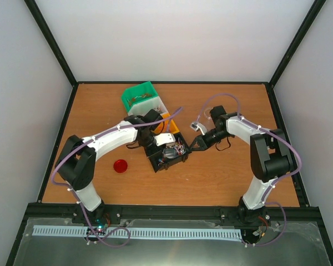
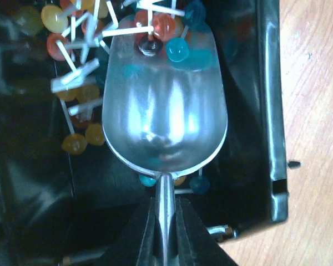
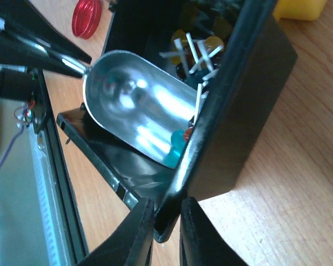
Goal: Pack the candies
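Risk 1: the scoop [image 2: 165, 111] is nearly bare, with only two or three candies [image 2: 176, 50] at its front lip. A lift or tilt from this position would likely roll them off, and the tangled sticks in the pile could drag others over the wall of the black bin [image 2: 269, 111]. Risk 2: the right hand [image 3: 164, 221] has only a thin bite on the bin wall, so a hard push from the scoop could slide or tip the bin on the surface [image 1: 222, 172]. Pose: the left hand [image 2: 165, 221] is clamped tight on the scoop's thin handle. The scoop sits low inside the bin, bowl up, tip toward the heap. The right hand is narrow, its fingers straddling the wall near a corner. The candies are stick sweets, those inside the black bin mostly heaped ahead of the scoop. The red lid [image 1: 120, 165] lies well apart from the bin.
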`<state>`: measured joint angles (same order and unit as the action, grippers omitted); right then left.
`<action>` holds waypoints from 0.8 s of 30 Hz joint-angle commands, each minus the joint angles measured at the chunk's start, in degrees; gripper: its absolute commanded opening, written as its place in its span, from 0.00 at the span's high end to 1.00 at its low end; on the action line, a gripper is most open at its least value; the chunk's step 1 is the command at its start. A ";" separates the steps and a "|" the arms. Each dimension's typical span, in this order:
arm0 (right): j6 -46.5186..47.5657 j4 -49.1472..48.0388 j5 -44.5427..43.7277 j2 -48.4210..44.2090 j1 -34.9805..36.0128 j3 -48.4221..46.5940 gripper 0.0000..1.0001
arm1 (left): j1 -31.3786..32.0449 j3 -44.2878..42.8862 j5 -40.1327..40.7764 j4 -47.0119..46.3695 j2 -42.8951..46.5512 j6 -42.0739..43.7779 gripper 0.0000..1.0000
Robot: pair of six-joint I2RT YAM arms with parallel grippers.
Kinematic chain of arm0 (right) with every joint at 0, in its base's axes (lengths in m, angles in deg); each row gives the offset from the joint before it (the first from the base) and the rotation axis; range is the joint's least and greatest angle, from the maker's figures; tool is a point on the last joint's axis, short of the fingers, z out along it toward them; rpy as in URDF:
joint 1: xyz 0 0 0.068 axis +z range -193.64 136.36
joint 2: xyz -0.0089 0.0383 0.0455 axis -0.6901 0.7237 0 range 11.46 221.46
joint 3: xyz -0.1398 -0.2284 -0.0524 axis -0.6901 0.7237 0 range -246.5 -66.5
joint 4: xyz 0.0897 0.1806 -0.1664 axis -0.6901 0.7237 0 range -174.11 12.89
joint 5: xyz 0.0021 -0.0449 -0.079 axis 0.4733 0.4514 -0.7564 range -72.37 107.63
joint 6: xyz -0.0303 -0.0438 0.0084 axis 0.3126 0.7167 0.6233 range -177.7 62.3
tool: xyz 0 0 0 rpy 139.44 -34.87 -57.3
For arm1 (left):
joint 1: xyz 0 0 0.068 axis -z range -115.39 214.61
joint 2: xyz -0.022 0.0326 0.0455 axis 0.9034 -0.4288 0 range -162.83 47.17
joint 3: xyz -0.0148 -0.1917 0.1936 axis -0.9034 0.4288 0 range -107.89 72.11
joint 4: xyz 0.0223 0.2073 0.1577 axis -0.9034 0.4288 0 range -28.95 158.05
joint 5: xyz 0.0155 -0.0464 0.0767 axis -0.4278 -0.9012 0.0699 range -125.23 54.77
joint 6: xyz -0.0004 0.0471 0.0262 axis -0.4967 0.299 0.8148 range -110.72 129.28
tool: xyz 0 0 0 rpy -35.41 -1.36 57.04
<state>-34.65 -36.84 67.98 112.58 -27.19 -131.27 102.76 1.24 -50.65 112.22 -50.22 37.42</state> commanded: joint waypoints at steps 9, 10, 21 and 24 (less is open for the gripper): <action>-0.80 -0.86 2.93 1.10 2.16 1.75 0.95 | 0.40 12.89 -9.28 -27.06 -1.05 -8.90 0.99; -0.79 -0.79 2.80 1.16 2.21 1.71 0.95 | 0.35 14.02 -10.28 -29.90 -0.29 -9.42 0.99; 1.77 2.53 0.70 0.29 1.15 0.36 0.96 | -4.14 23.83 -17.09 -45.20 7.34 -10.17 0.99; 2.41 2.66 1.47 -0.66 0.00 0.20 0.95 | -6.24 27.08 -19.02 -49.21 10.17 -10.78 0.99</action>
<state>-34.46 -37.54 66.69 112.62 -28.11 -131.64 98.17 25.91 -64.23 76.95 -43.11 28.09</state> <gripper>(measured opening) 0.046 0.094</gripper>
